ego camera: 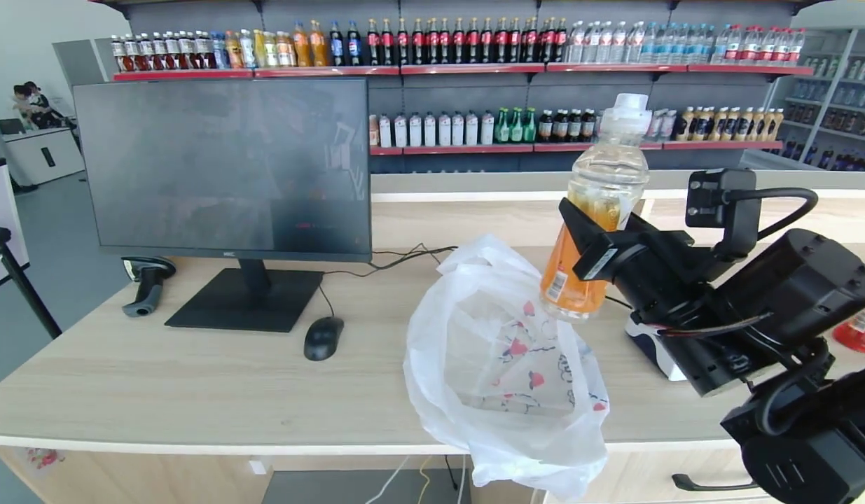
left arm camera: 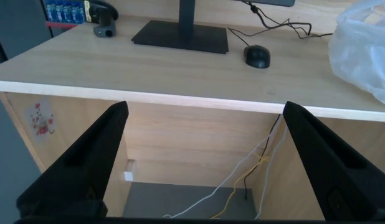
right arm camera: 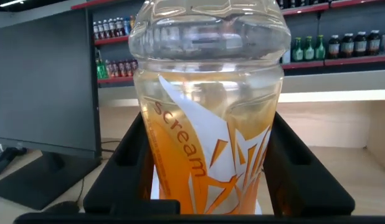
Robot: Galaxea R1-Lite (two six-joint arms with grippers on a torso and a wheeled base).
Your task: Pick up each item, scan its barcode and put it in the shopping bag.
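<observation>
So the clear plastic bottle (ego camera: pixel 604 175) with the orange drink, orange label and white cap is up in the air, right of centre in the head view. It leans a little, cap toward the upper right. The black right claw (ego camera: pixel 590 235) is clenched around its middle, one finger on each side of the label. You see that clamp up close in the right wrist view, where the bottle (right arm camera: pixel 208 74) stands between the two black fingers of the right claw (right arm camera: pixel 211 180). A small barcode sits on the lower part of the label, facing the left of the frame.

Just under and left of the bottle's base is the white see-through plastic shopping bag (ego camera: pixel 502 364) with little red hearts printed on it. It's crumpled on the light wooden table (ego camera: pixel 194 378), mouth up, and its bottom hangs over the near edge.

Further left on the table there's a black computer mouse (ego camera: pixel 323 337), a big black monitor (ego camera: pixel 222 164) on a flat stand, and a black handheld scanner (ego camera: pixel 146 280) at the far left.

The left claw (left arm camera: pixel 205 180) is released, its fingers wide apart with nothing between them. It sits low in front of the table edge, with the shopping bag (left arm camera: pixel 364 43) in that frame's upper right corner.

Long shelves of drink bottles (ego camera: pixel 474 42) run across the top of the head view.
</observation>
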